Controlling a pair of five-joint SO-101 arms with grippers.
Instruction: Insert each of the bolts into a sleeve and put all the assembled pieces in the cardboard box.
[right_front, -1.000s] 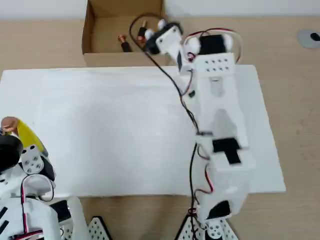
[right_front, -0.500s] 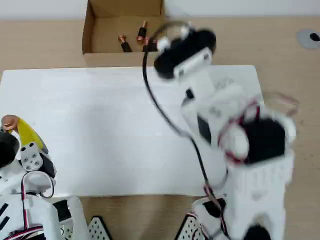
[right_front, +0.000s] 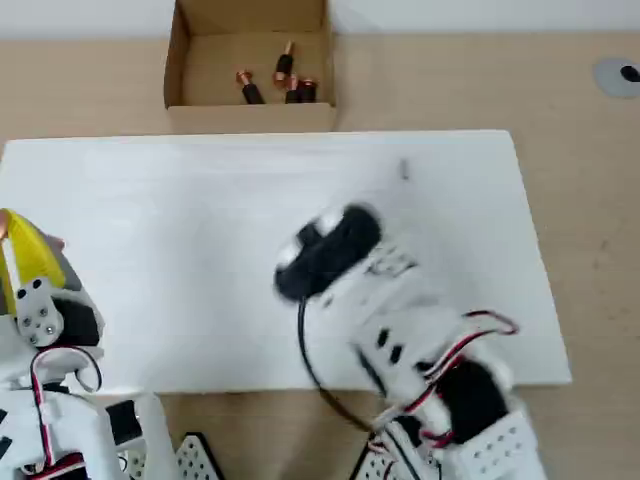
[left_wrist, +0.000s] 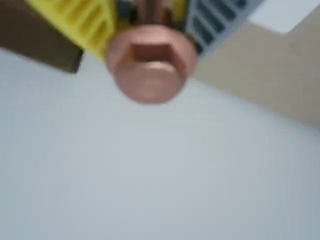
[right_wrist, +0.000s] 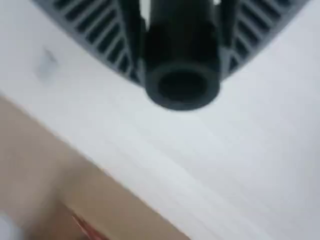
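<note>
The cardboard box (right_front: 250, 118) stands at the far edge and holds four assembled pieces (right_front: 284, 75), black sleeves with copper bolts. My left gripper (right_front: 20, 250), with a yellow finger, sits at the near left of the white board and is shut on a copper bolt (left_wrist: 150, 65), whose hex head faces the left wrist camera. My right gripper (right_front: 325, 255) hangs over the middle of the board. In the right wrist view that gripper (right_wrist: 182, 60) is shut on a black sleeve (right_wrist: 182, 82), its hollow end towards the camera.
A white board (right_front: 200, 200) covers most of the wooden table (right_front: 580, 200). A small grey disc (right_front: 620, 75) lies at the far right. Both arm bases stand along the near edge.
The right arm has swung back from the cardboard box to the middle of the board. A fourth piece now lies in the box. The left gripper has shifted slightly left.
</note>
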